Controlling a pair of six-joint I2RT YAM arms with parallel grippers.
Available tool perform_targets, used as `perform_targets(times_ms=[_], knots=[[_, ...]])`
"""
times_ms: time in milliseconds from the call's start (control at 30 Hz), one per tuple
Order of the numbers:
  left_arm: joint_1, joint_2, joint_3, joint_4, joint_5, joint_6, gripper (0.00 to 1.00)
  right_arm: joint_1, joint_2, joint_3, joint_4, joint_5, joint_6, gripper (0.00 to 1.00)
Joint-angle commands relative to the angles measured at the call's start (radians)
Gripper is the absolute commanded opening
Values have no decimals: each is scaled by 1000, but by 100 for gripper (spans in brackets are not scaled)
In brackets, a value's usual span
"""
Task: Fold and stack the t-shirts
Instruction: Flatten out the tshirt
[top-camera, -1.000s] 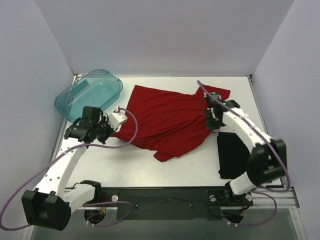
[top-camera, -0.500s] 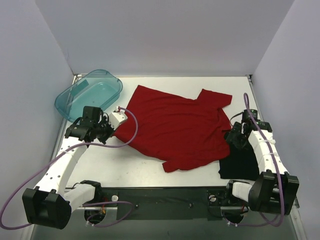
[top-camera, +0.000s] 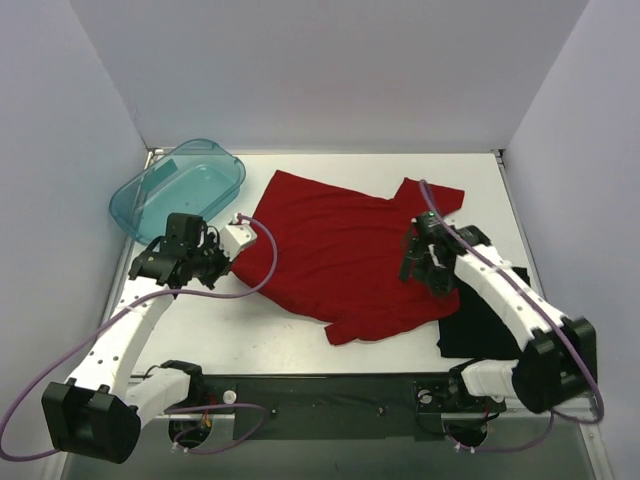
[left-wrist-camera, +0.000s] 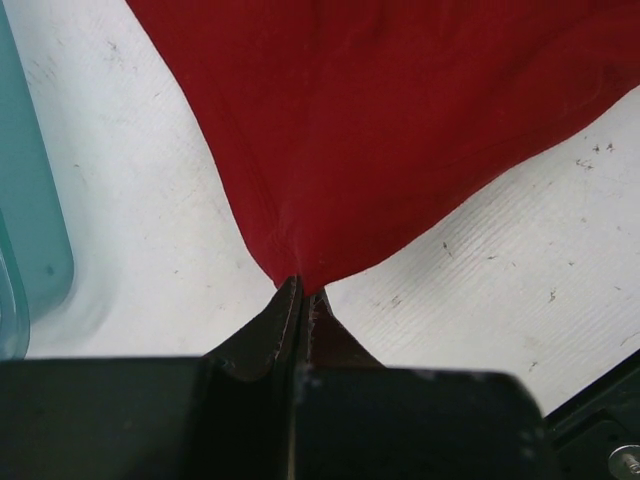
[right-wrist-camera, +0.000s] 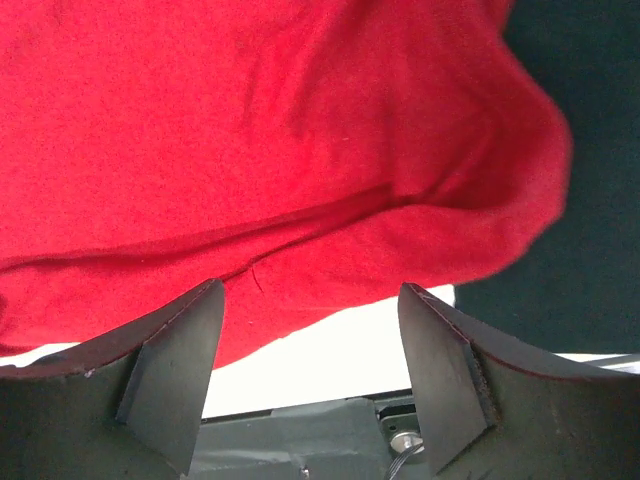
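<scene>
The red shirt (top-camera: 345, 255) lies spread across the middle of the bench (top-camera: 250, 325), its right edge touching the black shirt (top-camera: 468, 335). The left hand (left-wrist-camera: 298, 288) is clenched on its left corner. The right hand (right-wrist-camera: 310, 290) hangs released over its right side. A teal tub (top-camera: 175, 185) sits far left.

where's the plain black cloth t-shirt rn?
Top external view: the plain black cloth t-shirt lies at the near right of the table, partly covered by the bright red t-shirt, with the right arm reaching over it.

A translucent teal plastic tub (top-camera: 178, 186) sits at the far-left corner of the white table (top-camera: 260, 330).
</scene>
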Motion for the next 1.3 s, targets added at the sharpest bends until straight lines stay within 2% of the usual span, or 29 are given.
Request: perform_targets(times_ms=[0, 133, 300, 467, 733, 833, 900, 967, 1033, 1067, 1133, 1167, 1267], knots=[[-15, -28, 7, 26, 41, -19, 0, 64, 186, 71, -15, -105, 8, 63], [-15, -37, -7, 40, 35, -17, 0, 102, 295, 56, 24, -202, -14, 63], [-17, -40, -2, 35, 29, -19, 0, 146, 340, 13, -47, -159, -11, 61], [-15, -37, 8, 29, 19, -20, 0, 218, 242, -85, -108, -107, 66, 60], [-17, -26, 35, 5, 26, -27, 0, 223, 139, -197, -139, -88, 161, 52], [-17, -30, 24, -8, 38, -14, 0, 208, 87, -176, -124, -72, 157, 55], [-22, -30, 15, -6, 36, -13, 0, 167, 71, -94, -122, -41, 179, 60], [-26, -30, 9, -5, 39, -16, 0, 119, 62, -37, -81, -38, 293, 64], [-32, -33, 8, -3, 43, -19, 0, 95, 39, -63, -32, 0, 493, 65], [-35, -36, 12, -3, 44, -20, 0, 96, 24, -74, -12, 19, 619, 65], [-43, -42, 16, 3, 50, -19, 0, 119, 30, -85, -16, 88, 746, 67], [-51, -46, 15, 11, 52, -17, 0, 123, 41, -80, -25, 114, 779, 73], [-61, -54, 15, 18, 61, -17, 0, 125, 157, -25, -135, 117, 856, 74]])
